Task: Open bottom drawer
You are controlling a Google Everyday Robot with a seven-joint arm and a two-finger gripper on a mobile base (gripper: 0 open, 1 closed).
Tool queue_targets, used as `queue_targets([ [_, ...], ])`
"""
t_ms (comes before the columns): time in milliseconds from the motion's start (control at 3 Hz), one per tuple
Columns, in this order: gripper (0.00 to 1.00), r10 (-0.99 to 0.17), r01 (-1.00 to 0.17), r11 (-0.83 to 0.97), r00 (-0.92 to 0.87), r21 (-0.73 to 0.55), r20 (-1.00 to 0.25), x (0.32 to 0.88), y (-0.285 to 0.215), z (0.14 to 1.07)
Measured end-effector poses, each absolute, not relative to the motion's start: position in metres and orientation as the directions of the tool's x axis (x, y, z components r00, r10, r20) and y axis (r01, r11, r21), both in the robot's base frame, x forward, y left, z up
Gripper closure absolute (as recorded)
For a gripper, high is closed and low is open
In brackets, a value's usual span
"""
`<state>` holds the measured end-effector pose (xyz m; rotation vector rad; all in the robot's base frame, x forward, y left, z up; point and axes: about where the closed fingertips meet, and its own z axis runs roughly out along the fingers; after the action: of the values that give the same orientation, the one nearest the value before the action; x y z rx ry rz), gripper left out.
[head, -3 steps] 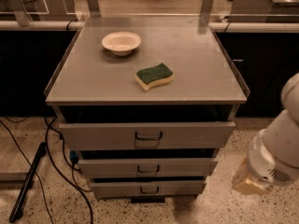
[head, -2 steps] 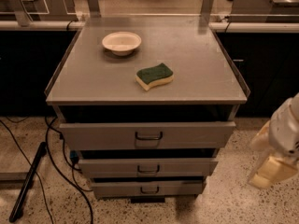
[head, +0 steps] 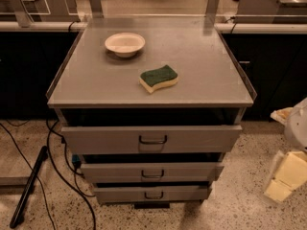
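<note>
A white bowl (head: 124, 43) and a green sponge (head: 159, 77) sit on the grey desk (head: 206, 56). Under it are 3 drawers. The bottom drawer (head: 120, 194) is the smallest, low by the floor, with a little dark handle (head: 153, 194) in its middle. The gripper (head: 285, 178) hangs at the far right, well apart from the drawers. It is wide open. It could grab the middle drawer (head: 192, 170) by mistake, because the handles sit so close together.
</note>
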<state>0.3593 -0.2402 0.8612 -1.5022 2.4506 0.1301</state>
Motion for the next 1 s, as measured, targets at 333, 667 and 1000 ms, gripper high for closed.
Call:
queue_targets([
  [333,0.00,-0.807,-0.881,0.471,-0.452,0.047,-0.379,0.347,-0.228,0.796],
  [667,0.00,-0.791,-0.880,0.438,-0.475,0.185,-0.387,0.328,-0.215,0.731],
  [1000,0.00,-0.794,-0.880,0.432,-0.475,0.198,-0.379,0.326,-0.214,0.722],
])
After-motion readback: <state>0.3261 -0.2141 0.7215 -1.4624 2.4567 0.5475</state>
